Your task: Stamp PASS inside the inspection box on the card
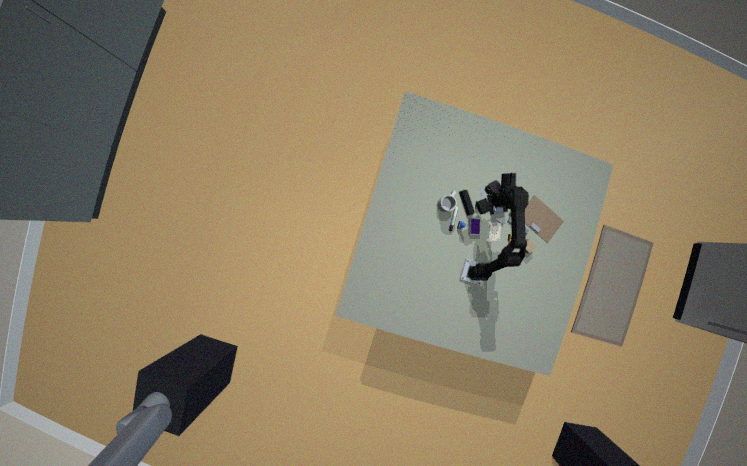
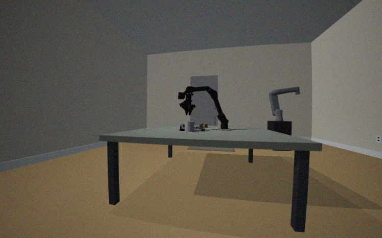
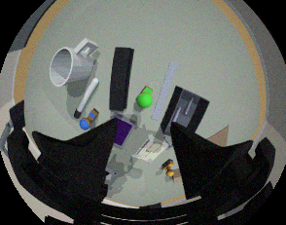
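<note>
My gripper point(image 2: 188, 113) point(image 3: 144, 125) is open and empty, high above the bench. In the wrist view, a stamp with a round green knob point(image 3: 144, 100) stands on the bench, beyond the fingertips. A blue-knobbed stamp point(image 3: 85, 124) point(image 1: 461, 224) is left of the purple ink pad point(image 3: 123, 132) point(image 1: 474, 226). The pale card point(image 3: 149, 150) point(image 1: 494, 233) lies right of the pad, with marks too small to read. An orange-knobbed stamp point(image 3: 169, 172) is near the right finger. Stamp wording cannot be read. The fingers hide parts of the bench.
A white mug point(image 3: 61, 67) point(image 1: 448, 203) point(image 2: 188, 126) and a white marker point(image 3: 89, 95) stand and lie at the left. A long black block point(image 3: 121, 79) lies left of the green-knobbed stamp. A grey strip point(image 3: 164, 92) and a black tray point(image 3: 200, 109) are to its right. A brown board point(image 1: 545, 216) lies beyond.
</note>
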Robot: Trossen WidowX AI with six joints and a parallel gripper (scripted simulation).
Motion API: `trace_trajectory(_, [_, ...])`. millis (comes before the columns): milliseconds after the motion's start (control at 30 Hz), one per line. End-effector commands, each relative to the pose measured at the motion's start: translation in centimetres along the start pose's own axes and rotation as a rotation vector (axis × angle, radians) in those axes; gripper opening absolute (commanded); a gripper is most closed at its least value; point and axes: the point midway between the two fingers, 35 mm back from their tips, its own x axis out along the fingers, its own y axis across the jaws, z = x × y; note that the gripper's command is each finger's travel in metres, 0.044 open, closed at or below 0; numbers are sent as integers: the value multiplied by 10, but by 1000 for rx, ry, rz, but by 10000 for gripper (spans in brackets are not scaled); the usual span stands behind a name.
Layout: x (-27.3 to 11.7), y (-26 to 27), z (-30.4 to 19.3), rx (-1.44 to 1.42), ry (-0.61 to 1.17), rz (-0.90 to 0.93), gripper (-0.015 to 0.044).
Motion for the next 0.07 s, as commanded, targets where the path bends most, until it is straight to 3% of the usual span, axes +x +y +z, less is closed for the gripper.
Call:
trace_trajectory(0, [0, 0, 0, 0, 0, 0, 266])
trace_trajectory(33, [0, 0, 0, 0, 0, 0, 266])
